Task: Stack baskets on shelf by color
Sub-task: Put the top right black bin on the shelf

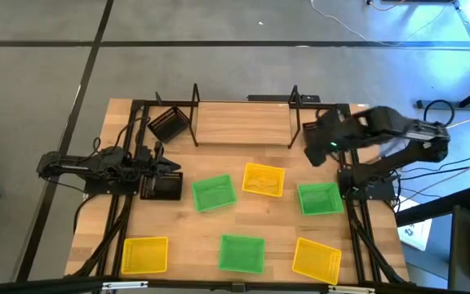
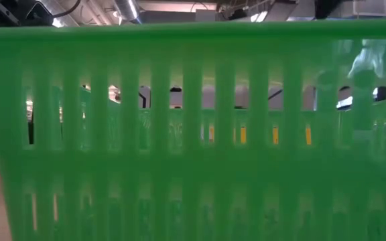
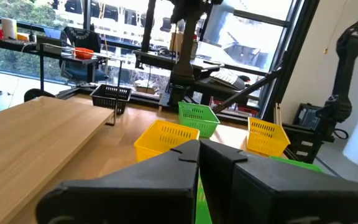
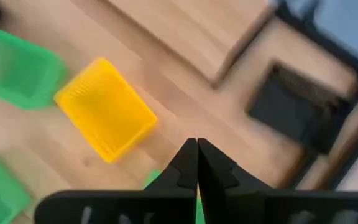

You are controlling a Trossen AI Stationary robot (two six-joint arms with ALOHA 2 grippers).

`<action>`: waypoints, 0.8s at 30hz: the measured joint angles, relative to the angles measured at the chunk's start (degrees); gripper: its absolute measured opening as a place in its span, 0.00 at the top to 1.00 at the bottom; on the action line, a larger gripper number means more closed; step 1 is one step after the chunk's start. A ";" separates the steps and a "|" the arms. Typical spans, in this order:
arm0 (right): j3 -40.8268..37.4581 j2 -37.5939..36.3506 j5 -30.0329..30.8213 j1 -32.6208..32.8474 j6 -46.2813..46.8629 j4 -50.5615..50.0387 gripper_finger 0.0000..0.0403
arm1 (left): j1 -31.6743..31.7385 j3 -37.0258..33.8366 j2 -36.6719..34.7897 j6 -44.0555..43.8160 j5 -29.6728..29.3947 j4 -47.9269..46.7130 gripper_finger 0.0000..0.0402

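Note:
The shelf [image 1: 243, 122] stands at the table's far edge; its pale board shows in the right wrist view [image 4: 191, 31]. One black basket [image 1: 168, 124] sits at the shelf's left end, and another [image 1: 160, 188] lies on the table beside my left gripper [image 1: 176, 169]. That gripper is shut [image 3: 197, 152] and holds nothing. My right gripper [image 1: 310, 155] is shut [image 4: 197, 152] and hovers by the shelf's right end, near a third black basket [image 4: 297, 109]. Green baskets [image 1: 214, 193] [image 1: 319, 198] [image 1: 241, 252] and yellow baskets [image 1: 263, 180] [image 1: 144, 254] [image 1: 317, 259] rest flat on the table.
A green basket's wall [image 2: 193, 134] stands right in front of the low camera and fills its view. Black frame rails [image 1: 129, 204] run along the table's left and right sides. Bare wood lies between the shelf and the middle row of baskets.

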 joint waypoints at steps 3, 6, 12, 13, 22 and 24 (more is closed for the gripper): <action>-2.49 0.71 -4.62 -4.18 -4.45 3.50 1.00 | 0.00 -0.02 0.00 0.01 0.00 0.00 0.99; -4.60 1.53 -9.65 -7.82 -7.17 2.31 1.00 | -0.02 -0.01 -0.01 0.00 0.00 0.02 0.99; -10.45 1.13 -16.18 -11.88 -18.31 2.31 1.00 | -0.01 -0.02 -0.02 0.01 0.00 0.01 0.99; -11.54 1.17 -18.68 -12.12 -20.77 2.39 1.00 | -0.02 -0.02 -0.02 0.01 0.00 0.00 0.99; -21.54 1.17 -24.06 -12.33 -27.61 5.15 0.99 | -0.02 0.00 0.00 -0.05 -0.54 0.57 0.99; -22.99 1.19 -24.11 -12.33 -26.45 6.61 0.98 | -0.02 0.06 0.00 -0.57 -1.17 1.91 0.99</action>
